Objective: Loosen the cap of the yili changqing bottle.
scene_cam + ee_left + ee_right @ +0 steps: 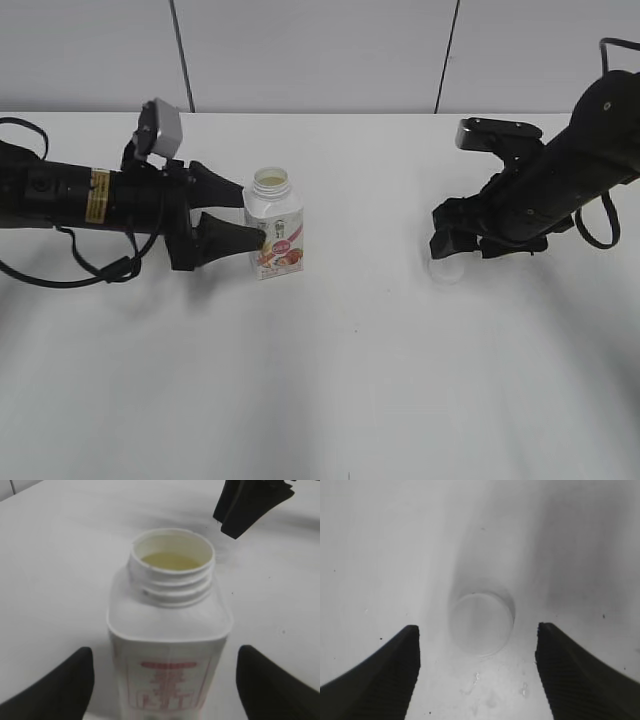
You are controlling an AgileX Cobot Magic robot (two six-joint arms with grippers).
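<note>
The yili changqing bottle stands upright on the white table, its threaded neck open, pale liquid inside. My left gripper is open, one finger on each side of the bottle body, not touching it. The white cap lies flat on the table at the right, off the bottle. My right gripper is open just above the cap, its fingers apart on either side and clear of it.
The white table runs to a grey panelled wall at the back. The right arm's dark tip shows at the top of the left wrist view.
</note>
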